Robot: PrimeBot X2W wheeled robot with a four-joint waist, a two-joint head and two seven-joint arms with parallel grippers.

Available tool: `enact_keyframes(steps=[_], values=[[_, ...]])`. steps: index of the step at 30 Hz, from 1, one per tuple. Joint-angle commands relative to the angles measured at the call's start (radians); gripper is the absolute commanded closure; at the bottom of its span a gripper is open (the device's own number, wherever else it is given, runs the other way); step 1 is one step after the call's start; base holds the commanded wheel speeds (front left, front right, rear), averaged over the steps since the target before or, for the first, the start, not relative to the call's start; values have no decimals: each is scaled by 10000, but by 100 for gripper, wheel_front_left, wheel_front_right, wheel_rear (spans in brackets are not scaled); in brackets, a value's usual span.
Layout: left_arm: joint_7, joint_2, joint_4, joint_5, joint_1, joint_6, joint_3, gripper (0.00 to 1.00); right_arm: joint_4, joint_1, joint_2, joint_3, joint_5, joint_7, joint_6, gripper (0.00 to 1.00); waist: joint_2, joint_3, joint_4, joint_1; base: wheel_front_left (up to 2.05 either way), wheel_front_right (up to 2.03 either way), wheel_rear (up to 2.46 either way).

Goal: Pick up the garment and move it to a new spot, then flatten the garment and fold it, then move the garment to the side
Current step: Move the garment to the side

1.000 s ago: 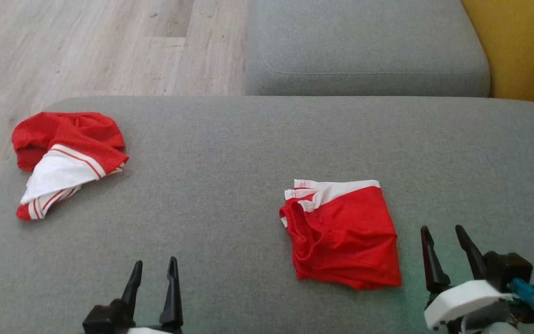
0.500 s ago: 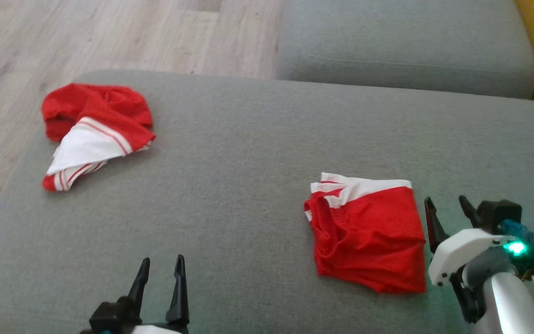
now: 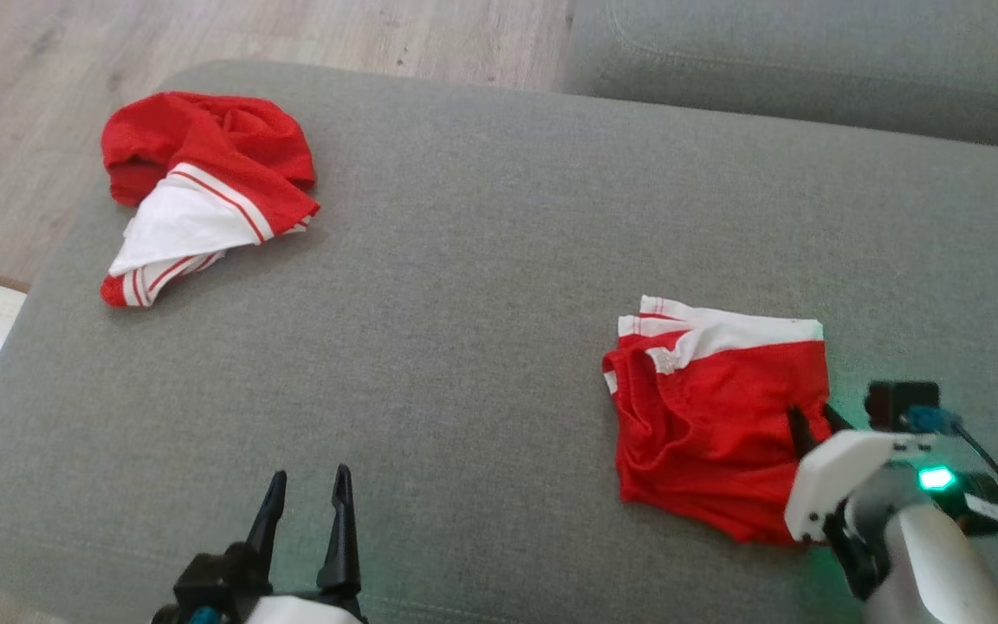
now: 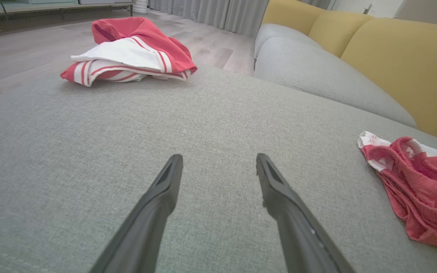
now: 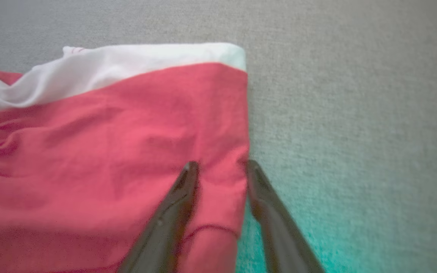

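The folded red garment [image 3: 716, 425] lies on the right side of the big grey cushion [image 3: 482, 303], close to its front edge. The right hand [image 3: 811, 414] is down at the garment's right edge. One finger sits on the red cloth and the other is just off it, on the cushion. I cannot tell if the fingers are pinching the cloth. The left hand [image 3: 310, 474] is over the cushion's front edge, its fingers wide apart and holding nothing. A crumpled red and white garment [image 3: 204, 191] lies at the cushion's far left corner.
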Motion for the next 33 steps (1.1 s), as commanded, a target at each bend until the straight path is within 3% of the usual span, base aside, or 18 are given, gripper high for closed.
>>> enact_keyframes(steps=[1, 2, 3, 10, 24, 28, 33], values=[[-111, 12, -226, 105, -564, -53, 355, 0, -122, -494, -51, 374, 64, 63, 65, 75, -1, 135, -125, -1, 0, 0, 0], [-114, 4, -233, 126, -592, -59, 371, 0, -59, -592, -51, 434, 115, 55, 65, 92, -1, 202, -194, -1, 0, 0, 0], [-117, -1, -244, 149, -621, -65, 384, 0, 1, -698, -51, 503, 186, 47, 65, 100, -1, 276, -281, -1, 0, 0, 0], [-129, 75, -497, 348, -862, -54, 559, 0, -1, -1747, -51, 507, 120, -507, 65, 100, -1, 1013, -1439, -1, 0, 0, 0], [109, 378, -1258, 900, -1937, -82, 452, 0, -991, -3035, -102, -848, -901, -894, 65, 100, -1, 2423, -4844, -1, 0, 0, 0], [314, 464, -1418, 1053, -2276, -71, 357, 0, -991, -3254, -86, -854, -922, -950, 65, 100, -1, 2684, -5323, -1, 0, 0, 0], [493, 571, -1620, 1154, -2469, -27, 298, 0, -811, -3764, -89, -736, -1011, -1035, 65, 100, -1, 2884, -5326, -1, 0, 0, 0]])
